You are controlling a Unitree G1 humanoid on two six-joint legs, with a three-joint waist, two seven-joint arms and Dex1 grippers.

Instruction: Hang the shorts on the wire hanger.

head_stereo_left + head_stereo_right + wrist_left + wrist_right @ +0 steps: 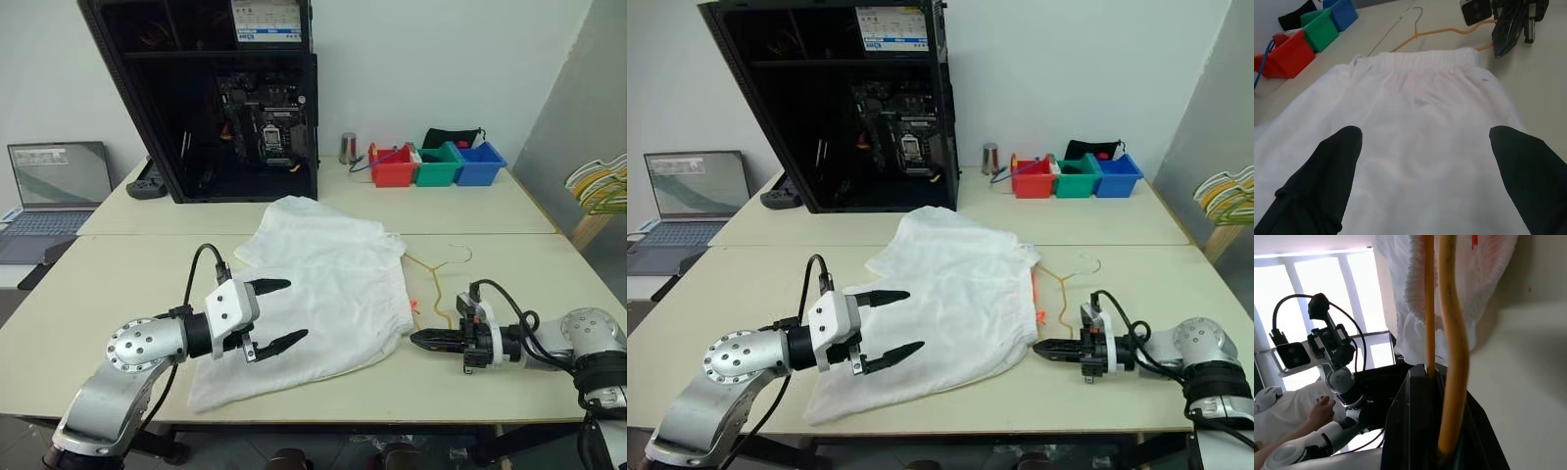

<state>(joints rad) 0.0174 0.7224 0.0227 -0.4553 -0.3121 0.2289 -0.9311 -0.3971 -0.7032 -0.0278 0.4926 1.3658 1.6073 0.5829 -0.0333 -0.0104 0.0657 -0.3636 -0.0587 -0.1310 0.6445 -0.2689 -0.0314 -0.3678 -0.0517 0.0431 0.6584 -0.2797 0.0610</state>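
Observation:
The white shorts (pixel 323 284) lie spread and wrinkled in the middle of the table, waistband toward the right. The thin yellow wire hanger (pixel 437 289) lies flat just right of the waistband, partly tucked under it, hook (pixel 460 255) pointing away from me. My left gripper (pixel 297 310) is open over the shorts' near left part, its fingers apart above the cloth. My right gripper (pixel 416 338) is shut at the hanger's near end, pointing left at the waistband. In the right wrist view the hanger's wire (pixel 1452 333) runs down between the black fingers.
An open black computer case (pixel 235 98) stands at the back, with a laptop (pixel 59 181) to its left. Red (pixel 394 168), green (pixel 438 164) and blue (pixel 480 164) bins and a metal can (pixel 348 147) sit at the back right. More hangers (pixel 600 186) hang beyond the table's right edge.

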